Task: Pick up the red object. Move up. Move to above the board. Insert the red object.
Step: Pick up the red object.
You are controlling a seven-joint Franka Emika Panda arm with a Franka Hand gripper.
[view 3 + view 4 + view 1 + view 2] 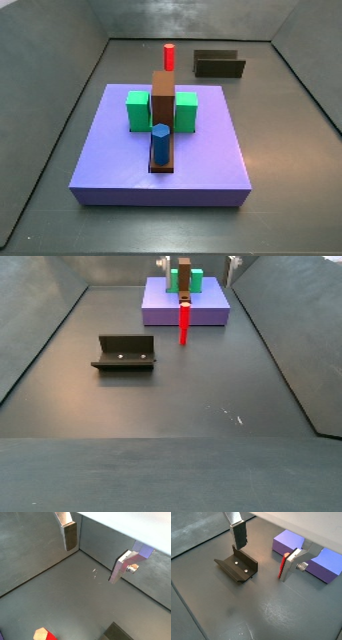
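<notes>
A robot test cell: bare grey walled surface, a fixture, and the claw hanging above.

Pincer: two flat silver finger plates, dark pads, round silver screw on each finger.

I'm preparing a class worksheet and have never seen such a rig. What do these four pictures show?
This is a robot arm with two fingers. Two cameras ride on its wrist and look down past the open gripper, which hangs above the floor near the fixture, a dark bracket, and holds nothing. Two other cameras watch from the side. The red object stands upright on the floor. A purple platform carries the brown board, green blocks and a blue peg.
</notes>
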